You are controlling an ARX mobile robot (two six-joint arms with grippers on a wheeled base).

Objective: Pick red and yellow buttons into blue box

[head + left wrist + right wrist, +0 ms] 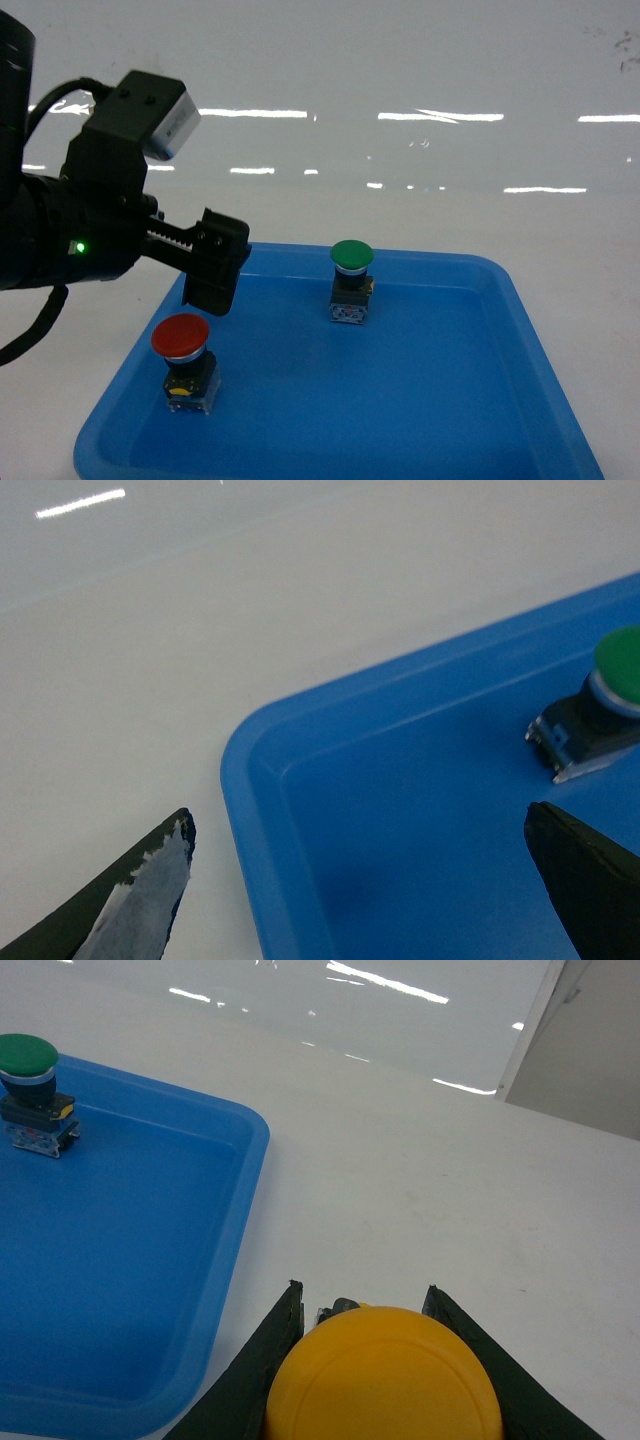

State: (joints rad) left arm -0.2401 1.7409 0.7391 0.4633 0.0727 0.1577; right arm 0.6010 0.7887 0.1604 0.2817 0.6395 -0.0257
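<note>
Your landmark is the shallow blue tray (520, 400) on the white table (400, 60). The red button (183, 360) stands upright inside the tray near its front-left corner, red cap on top, black body and clear base below. The green button (351, 280) also stands in the tray, toward the back and about midway across; it's the only other thing in the tray and sits well apart from the red one. Your left end effector (215, 270) hangs over the tray's left-back part, above and just behind the red button, not touching it. The left wrist view shows its fingers (140, 900) spread wide with nothing between them, one over the table outside the tray's corner, the other over the tray floor near the green button (610, 705). Your right end effector (365, 1360) is out of the head view; in its wrist view it is clamped around the yellow button (385, 1380), the yellow cap filling the gap between both fingers, positioned over bare table just off the tray's (250, 1160) right rim. The green button (30, 1090) shows at the tray's far side there. The blue box is this tray, seen in every view.
</note>
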